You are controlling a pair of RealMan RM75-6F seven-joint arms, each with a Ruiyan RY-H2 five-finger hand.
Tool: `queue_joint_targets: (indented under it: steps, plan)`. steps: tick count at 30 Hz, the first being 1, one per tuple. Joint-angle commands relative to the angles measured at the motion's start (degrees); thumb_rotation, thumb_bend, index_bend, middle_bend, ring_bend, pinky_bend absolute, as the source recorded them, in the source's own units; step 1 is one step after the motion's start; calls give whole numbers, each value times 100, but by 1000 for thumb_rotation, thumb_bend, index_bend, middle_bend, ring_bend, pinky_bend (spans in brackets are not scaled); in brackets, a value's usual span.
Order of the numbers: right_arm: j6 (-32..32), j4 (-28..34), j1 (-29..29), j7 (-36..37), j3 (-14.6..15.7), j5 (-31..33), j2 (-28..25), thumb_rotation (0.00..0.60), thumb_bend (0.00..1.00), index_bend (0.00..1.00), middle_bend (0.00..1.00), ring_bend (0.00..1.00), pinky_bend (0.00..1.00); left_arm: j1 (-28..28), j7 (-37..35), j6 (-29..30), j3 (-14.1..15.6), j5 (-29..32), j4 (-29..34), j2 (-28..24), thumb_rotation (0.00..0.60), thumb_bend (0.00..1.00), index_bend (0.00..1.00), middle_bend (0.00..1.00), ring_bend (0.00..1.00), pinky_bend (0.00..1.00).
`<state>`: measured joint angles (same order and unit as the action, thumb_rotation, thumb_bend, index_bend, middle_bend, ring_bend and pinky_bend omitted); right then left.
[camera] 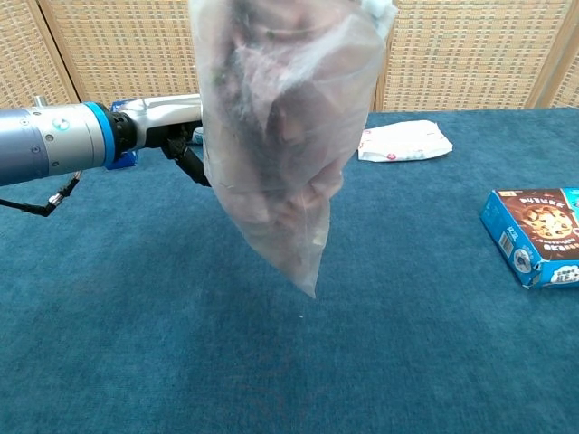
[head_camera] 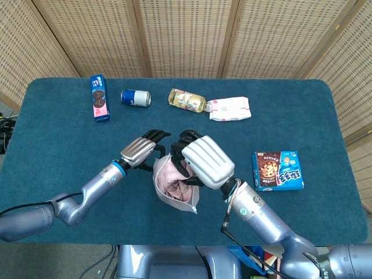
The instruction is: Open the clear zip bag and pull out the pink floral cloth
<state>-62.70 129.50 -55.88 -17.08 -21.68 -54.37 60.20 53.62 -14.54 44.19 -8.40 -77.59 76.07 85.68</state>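
Note:
The clear zip bag hangs above the table with the pink floral cloth bunched inside it. My right hand grips the bag's top from the right, and the bag droops below it. My left hand is at the bag's upper left edge, its dark fingers curled toward the rim. In the chest view the left hand reaches in behind the bag. Whether its fingers pinch the plastic is hidden. The bag's mouth is open, with the cloth showing in it.
A blue cookie box lies to the right on the blue table. Along the far edge lie a blue cookie pack, a can, a bottle and a white pouch.

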Motion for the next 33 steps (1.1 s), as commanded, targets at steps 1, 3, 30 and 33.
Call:
queue_joint_targets:
  steps: [1, 3, 30, 33]
  plan:
    - [-3, -19, 35, 41, 4, -27, -32, 600, 823, 785, 515, 425, 229, -20, 34, -6, 11, 22, -30, -18, 600, 687, 761, 88, 6, 0]
    - [-3, -34, 66, 79, 11, -48, -56, 600, 823, 785, 515, 425, 229, -39, 46, -27, 21, 52, -44, -42, 600, 687, 761, 88, 6, 0]
    - [-18, -848, 894, 1261, 186, -425, -344, 600, 824, 785, 515, 425, 229, -631, -533, 30, 239, 81, -459, -848, 600, 688, 771, 88, 5, 0]
    - [-7, -1026, 975, 1399, 184, -396, -345, 600, 823, 785, 515, 425, 229, -722, -635, 27, 293, 57, -538, -945, 600, 688, 771, 88, 5, 0]
